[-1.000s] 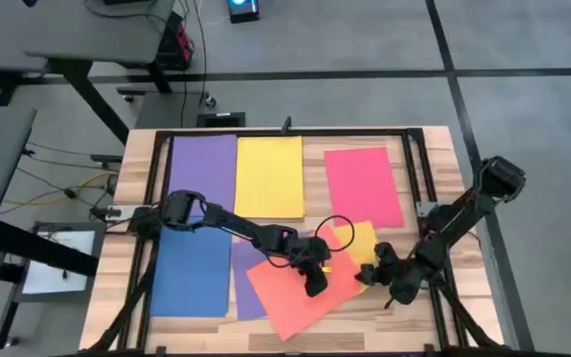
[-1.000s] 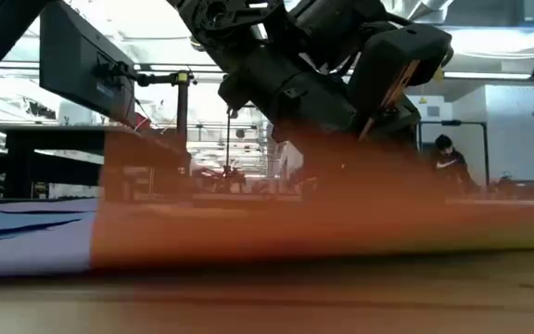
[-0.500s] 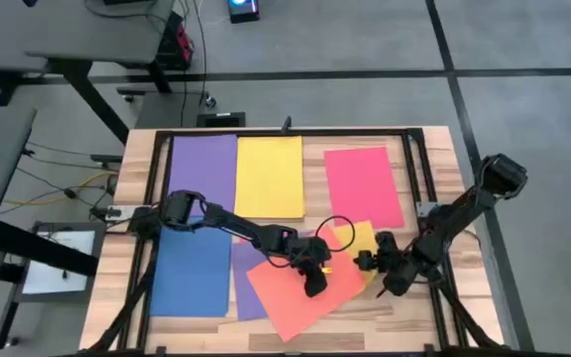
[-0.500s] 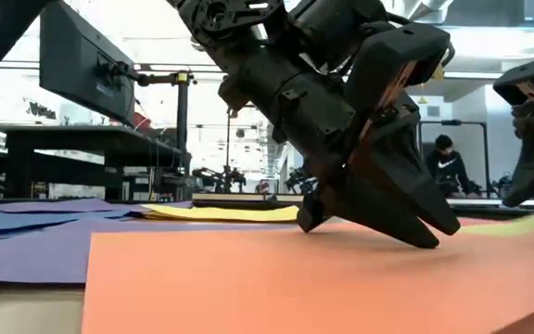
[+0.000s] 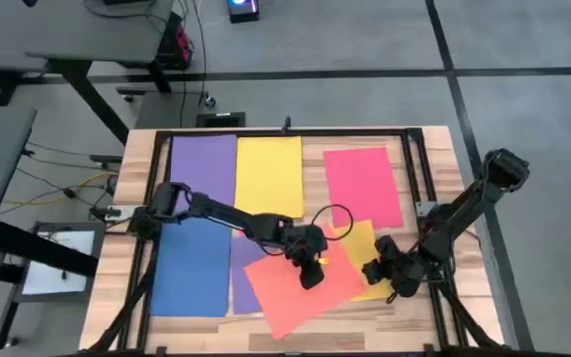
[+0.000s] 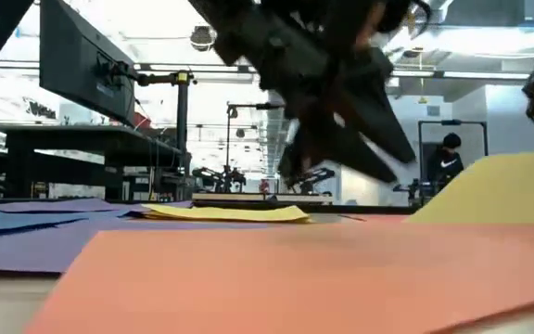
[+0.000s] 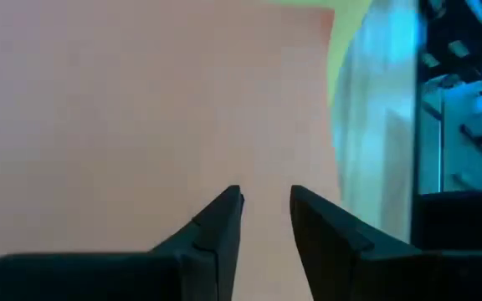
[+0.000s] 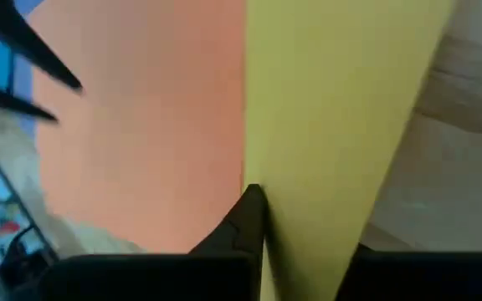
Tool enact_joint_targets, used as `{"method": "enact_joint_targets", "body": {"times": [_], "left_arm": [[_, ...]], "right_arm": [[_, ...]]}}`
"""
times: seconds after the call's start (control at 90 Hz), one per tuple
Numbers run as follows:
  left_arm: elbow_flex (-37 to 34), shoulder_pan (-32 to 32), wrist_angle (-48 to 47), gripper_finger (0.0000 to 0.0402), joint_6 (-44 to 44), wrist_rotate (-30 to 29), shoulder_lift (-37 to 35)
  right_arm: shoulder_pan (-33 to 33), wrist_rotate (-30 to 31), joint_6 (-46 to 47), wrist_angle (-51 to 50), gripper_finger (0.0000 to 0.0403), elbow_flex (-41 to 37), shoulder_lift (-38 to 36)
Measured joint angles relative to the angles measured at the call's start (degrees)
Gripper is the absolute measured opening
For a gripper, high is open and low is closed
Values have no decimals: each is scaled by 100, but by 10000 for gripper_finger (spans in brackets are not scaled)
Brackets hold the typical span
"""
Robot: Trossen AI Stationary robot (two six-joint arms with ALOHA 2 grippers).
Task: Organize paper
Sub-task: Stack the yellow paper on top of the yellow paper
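Left tool (image 7: 266, 196) slightly parted, empty, over orange sheet (image 5: 300, 291); right tool (image 8: 299, 219) clamped yellow sheet (image 8: 333, 125), one finger hidden.

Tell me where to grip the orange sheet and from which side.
Judging by its pose, take the orange sheet at its near corner, coming in from the table's front edge. That corner lies bare on the wood; elsewhere it overlaps the purple and yellow sheets, and the left gripper hovers over its middle.
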Motion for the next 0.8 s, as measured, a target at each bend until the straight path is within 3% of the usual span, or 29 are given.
{"method": "enact_joint_targets", "body": {"times": [0.111, 0.2, 0.4, 0.522, 0.622, 0.8], "left_arm": [[-1, 88, -745, 91, 196, -2, -326], [-1, 161, -1261, 91, 253, -4, -623], [3, 186, -1207, 91, 364, -402, -1070], [10, 185, -1197, 91, 332, -690, -1199], [12, 209, -1191, 91, 305, -775, -1255], [18, 213, -1213, 91, 301, -877, -1303]], "right_arm": [[-13, -194, -403, -702, 0, 151, -519], [-13, -477, -833, -1867, 0, 512, -939], [-205, -829, -1985, -3728, 0, 1442, -1612], [-507, -992, -2777, -4701, 0, 2158, -1700], [-891, -1176, -2900, -5917, 0, 2555, -1664], [-1389, -1115, -3665, -6962, 0, 3566, -1648]]}}
